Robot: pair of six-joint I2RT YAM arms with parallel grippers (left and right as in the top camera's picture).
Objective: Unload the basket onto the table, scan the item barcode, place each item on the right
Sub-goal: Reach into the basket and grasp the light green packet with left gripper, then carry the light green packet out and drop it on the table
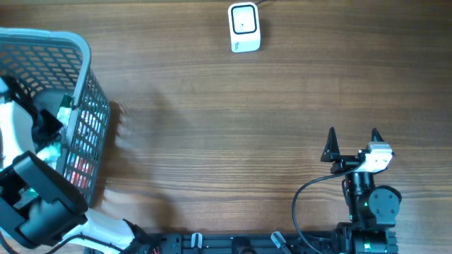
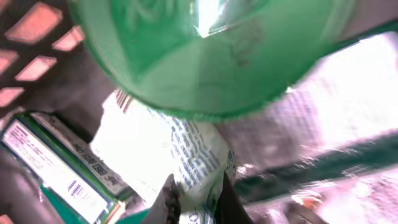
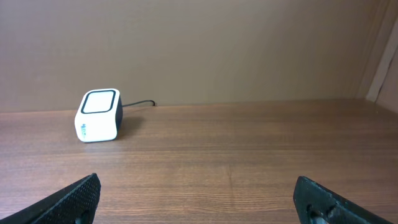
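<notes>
Closest to my left wrist camera is the left gripper [image 2: 198, 200], its dark fingers [image 2: 168, 205] pinched shut on the lower end of a white packet [image 2: 193, 155] printed with blue text. The packet rises away from the fingertips. In front of it, a big green rounded item [image 2: 205, 56] fills the upper part of the view, too blurred for me to name. Left of the fingers lies a green-and-white box [image 2: 56, 168] with a small barcode on its face. Further up on that side I see the lattice wall of the grey basket [image 2: 37, 25]. From overhead, my left arm reaches down into that basket [image 1: 78, 42], so the packet is inside it, gripped.

The right gripper [image 3: 199, 208] stands spread wide with nothing between its fingers, well above the wooden table [image 1: 212, 141]. Ahead of those fingers and off to their left sits the white scanner [image 3: 98, 116], well apart from them, its window facing up and a dark cable trailing behind it.
</notes>
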